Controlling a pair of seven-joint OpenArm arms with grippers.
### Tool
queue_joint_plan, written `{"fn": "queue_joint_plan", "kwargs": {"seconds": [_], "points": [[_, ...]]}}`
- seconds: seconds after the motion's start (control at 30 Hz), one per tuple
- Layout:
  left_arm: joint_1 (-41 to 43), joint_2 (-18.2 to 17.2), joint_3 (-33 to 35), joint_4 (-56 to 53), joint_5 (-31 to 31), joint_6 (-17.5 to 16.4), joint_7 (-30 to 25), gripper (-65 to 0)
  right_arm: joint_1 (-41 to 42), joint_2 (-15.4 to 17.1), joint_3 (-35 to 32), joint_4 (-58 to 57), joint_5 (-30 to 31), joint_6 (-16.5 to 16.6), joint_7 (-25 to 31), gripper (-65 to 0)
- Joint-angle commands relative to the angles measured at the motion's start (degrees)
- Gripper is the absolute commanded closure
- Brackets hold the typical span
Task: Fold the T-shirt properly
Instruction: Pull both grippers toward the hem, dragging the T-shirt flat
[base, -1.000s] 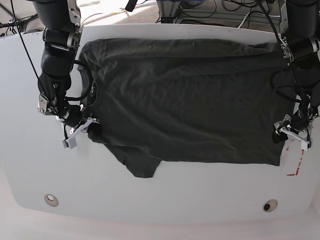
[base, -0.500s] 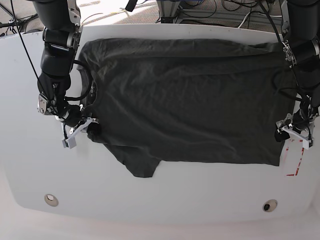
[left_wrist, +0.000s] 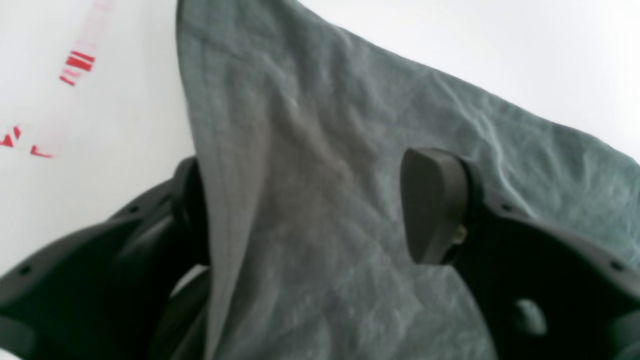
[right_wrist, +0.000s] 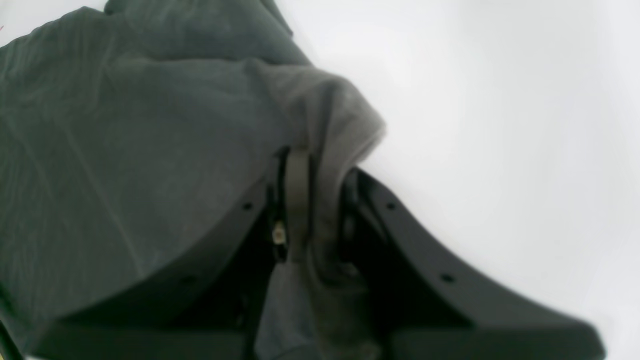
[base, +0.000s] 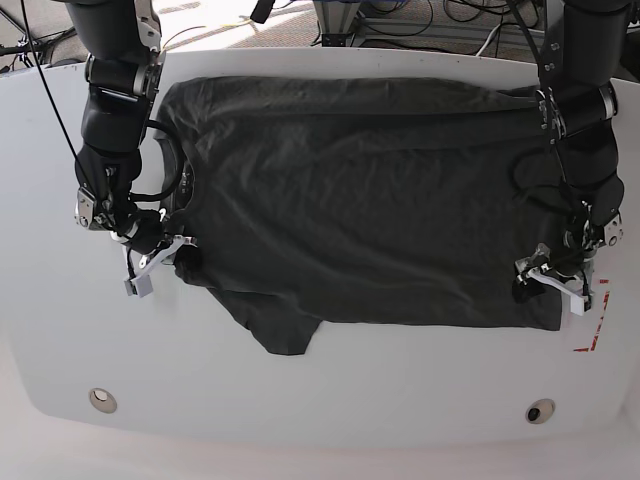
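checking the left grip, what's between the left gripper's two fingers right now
In the left wrist view, the T-shirt hem edge lies between the left gripper fingers, which stand apart, not pinching.

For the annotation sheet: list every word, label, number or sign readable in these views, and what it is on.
No readable text.
Red marks on the white table: dashes and corners, no letters.
Neck label of the T-shirt: too small to read.

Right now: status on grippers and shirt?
Right gripper shut on T-shirt shoulder edge. Left gripper open, straddling hem corner, not clamped. Shirt flat on table. Nothing in the way.
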Motion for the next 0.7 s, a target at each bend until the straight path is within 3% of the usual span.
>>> {"fn": "queue_joint_plan", "kwargs": {"seconds": [0.0, 0.17, 0.3, 0.47, 0.67], "points": [[-0.47, -0.56, 0.11, 0.03, 0.78, 0.17, 2.77, -38.2, 1.21, 1.03, 0.23, 0.64, 0.38, 0.31, 0.34, -6.7], [-0.3, -0.83, 0.11, 0.03, 0.78, 0.17, 2.77, -18.1, 1.21, 1.03, 0.23, 0.64, 0.38, 0.31, 0.34, -6.3], [-0.21, -1.62, 0.11, 0.03, 0.78, 0.17, 2.77, 0.0, 1.21, 1.03, 0.14, 0.73, 0.29, 0.31, 0.34, 0.0], [0.05, -1.79, 0.11, 3.28, 0.43, -0.09, 3.12, 0.0, 1.48, 1.03, -0.12, 1.34, 0.29, 0.31, 0.25, 0.0], [3.57, -1.7, -0.24, 21.57, 0.25, -0.18, 12.0, 0.0, 1.39, 1.29, -0.03, 8.29, -0.06, 0.31, -2.57, 0.0]]}}
